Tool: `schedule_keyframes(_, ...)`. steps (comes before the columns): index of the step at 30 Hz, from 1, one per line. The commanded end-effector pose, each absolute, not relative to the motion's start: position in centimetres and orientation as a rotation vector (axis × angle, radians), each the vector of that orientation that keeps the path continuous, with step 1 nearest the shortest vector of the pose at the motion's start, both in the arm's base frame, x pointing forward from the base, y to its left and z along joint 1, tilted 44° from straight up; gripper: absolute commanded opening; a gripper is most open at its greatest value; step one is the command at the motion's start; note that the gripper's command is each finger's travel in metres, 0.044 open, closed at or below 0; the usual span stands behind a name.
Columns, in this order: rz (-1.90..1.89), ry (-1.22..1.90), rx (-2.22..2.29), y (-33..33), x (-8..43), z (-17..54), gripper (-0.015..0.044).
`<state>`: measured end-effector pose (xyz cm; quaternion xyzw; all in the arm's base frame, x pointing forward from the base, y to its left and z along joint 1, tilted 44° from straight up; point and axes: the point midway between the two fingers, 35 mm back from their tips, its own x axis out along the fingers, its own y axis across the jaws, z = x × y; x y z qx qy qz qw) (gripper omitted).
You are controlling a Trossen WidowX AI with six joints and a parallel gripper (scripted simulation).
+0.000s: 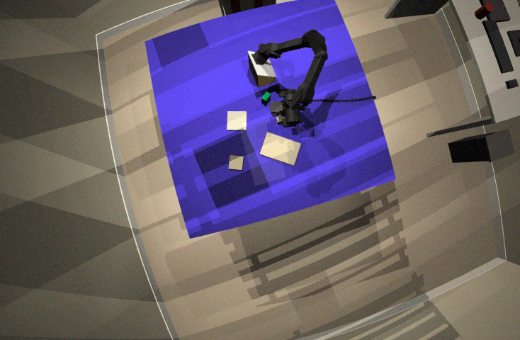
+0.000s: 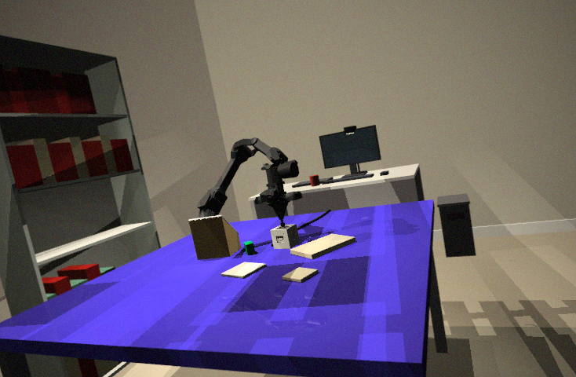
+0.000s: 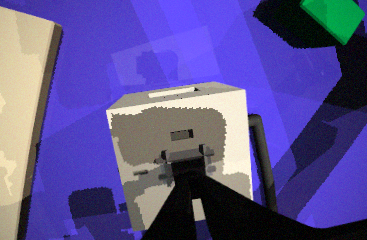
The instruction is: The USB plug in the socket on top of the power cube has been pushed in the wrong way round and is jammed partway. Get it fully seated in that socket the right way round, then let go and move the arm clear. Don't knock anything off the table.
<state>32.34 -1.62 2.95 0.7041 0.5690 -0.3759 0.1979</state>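
The pale power cube (image 2: 289, 237) (image 3: 236, 135) stands upright on the blue table; in the top view the arm hides most of it. My gripper (image 2: 282, 222) (image 3: 193, 186) points down at the cube's top and is shut on the dark USB plug (image 3: 187, 165). The plug is at the top socket, near the middle of the top face. The fingers and shadow hide most of it, so its depth and which way round it is cannot be told. A small slot (image 3: 181, 134) lies beside it on the same face.
A green block (image 1: 266, 96) (image 2: 249, 247) (image 3: 336, 17) and a wedge-shaped box (image 1: 261, 71) (image 2: 212, 239) stand near the cube. A large pale slab (image 1: 280, 149) (image 2: 324, 246) (image 3: 18, 100) lies close by. Two small pale tiles lie farther off. A dark cable (image 1: 345, 99) (image 2: 316, 219) (image 3: 265, 165) runs beside the cube.
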Motion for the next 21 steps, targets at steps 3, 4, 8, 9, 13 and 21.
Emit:
schedule_keyframes(3, -1.054, 1.592, 1.974, -1.55, 32.35, 2.83, 0.0)
schedule_keyframes(4, -1.054, 1.592, 1.974, -1.54, 32.35, 2.82, 0.0)
schedule_keyframes(8, -1.054, 1.593, 1.974, -1.5, 32.35, 2.79, 0.0)
schedule_keyframes(9, -1.054, 1.593, 1.974, -1.5, 32.36, 2.78, 0.0)
schedule_keyframes(13, -1.054, 1.593, 1.974, -1.46, 32.36, 2.75, 0.0)
schedule_keyframes(21, -1.054, 1.593, 1.974, -1.4, 32.37, 2.68, 0.0)
